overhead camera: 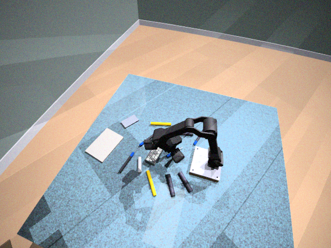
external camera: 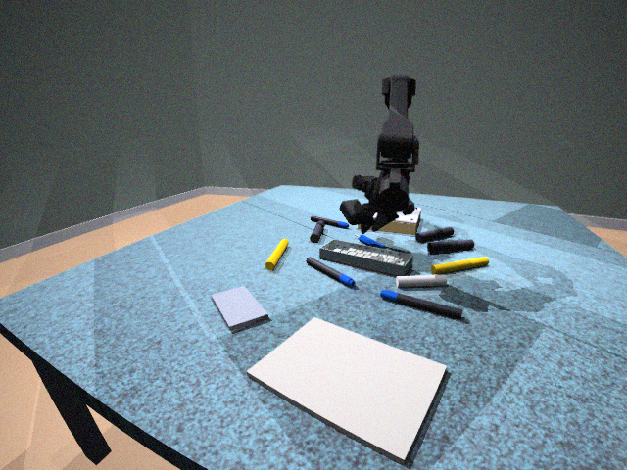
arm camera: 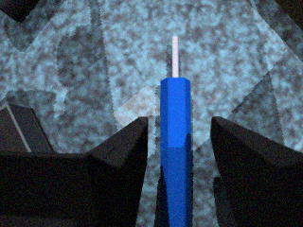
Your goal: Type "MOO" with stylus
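The stylus is blue with a thin pale tip and lies on the desk beside the keyboard. In the wrist view it runs up the middle, tip toward the top. My gripper is open above the stylus. Its fingers stand on either side of the stylus in the wrist view, with a gap on both sides. The keyboard is a dark tray with pale keys, partly hidden under the arm in the top view. The key letters are too small to read.
Yellow sticks, dark cylinders, blue-capped pens and a white stick surround the keyboard. A white board and grey pad lie farther out.
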Motion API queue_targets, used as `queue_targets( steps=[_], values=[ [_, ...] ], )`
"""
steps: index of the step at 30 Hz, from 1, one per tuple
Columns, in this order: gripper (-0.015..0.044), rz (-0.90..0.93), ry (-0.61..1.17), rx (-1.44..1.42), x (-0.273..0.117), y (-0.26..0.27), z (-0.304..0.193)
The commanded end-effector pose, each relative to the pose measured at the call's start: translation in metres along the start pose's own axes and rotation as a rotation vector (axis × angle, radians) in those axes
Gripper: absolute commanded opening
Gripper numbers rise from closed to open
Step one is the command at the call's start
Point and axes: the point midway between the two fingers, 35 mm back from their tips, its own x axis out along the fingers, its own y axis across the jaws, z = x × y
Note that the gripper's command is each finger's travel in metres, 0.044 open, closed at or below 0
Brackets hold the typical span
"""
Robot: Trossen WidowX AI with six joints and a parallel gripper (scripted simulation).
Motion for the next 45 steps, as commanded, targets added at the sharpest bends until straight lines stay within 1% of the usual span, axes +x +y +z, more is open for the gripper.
queue_targets(
  steps=[1, 34, 39, 42, 45],
  values=[
    [0.015, 0.001, -0.006, 0.002, 0.004, 0.0, -0.001],
    [0.015, 0.001, -0.006, 0.002, 0.024, 0.0, -0.012],
    [0.0019, 0.0, -0.002, -0.001, 0.022, 0.0, -0.012],
    [0.0, 0.0, -0.002, -0.001, 0.022, 0.0, -0.012],
    [0.0, 0.0, -0.002, -0.001, 0.022, 0.0, -0.012]
  ],
)
